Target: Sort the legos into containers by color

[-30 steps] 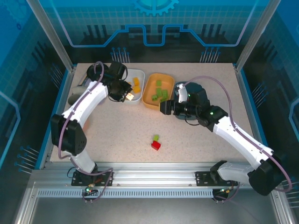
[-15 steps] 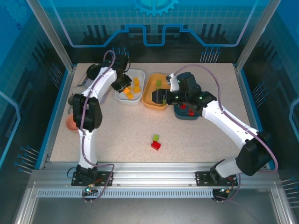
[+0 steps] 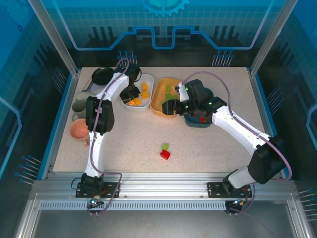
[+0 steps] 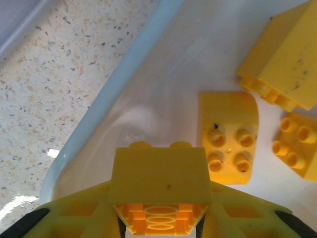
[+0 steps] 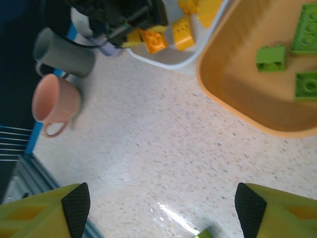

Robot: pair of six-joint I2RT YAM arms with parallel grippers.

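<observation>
One yellow brick (image 4: pixel 158 173) pinched in left fingers (image 4: pixel 74 220) near white dish (image 4: pixel 124 69) rim — could drop outside; right fingers (image 5: pixel 29 213) spread.

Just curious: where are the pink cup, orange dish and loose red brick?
pink cup (image 5: pixel 54 106): right wrist view, body.
orange dish (image 5: pixel 237 64): right wrist view, bare inside.
red brick (image 3: pixel 165 154): top view, top face.

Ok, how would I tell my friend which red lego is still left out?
Look at the speckled table, on the bare patch between the orange dish and the arms' bases. Two little bricks lie together there; the red lego is the nearer one, next to a light green lego, outside any dish.
</observation>
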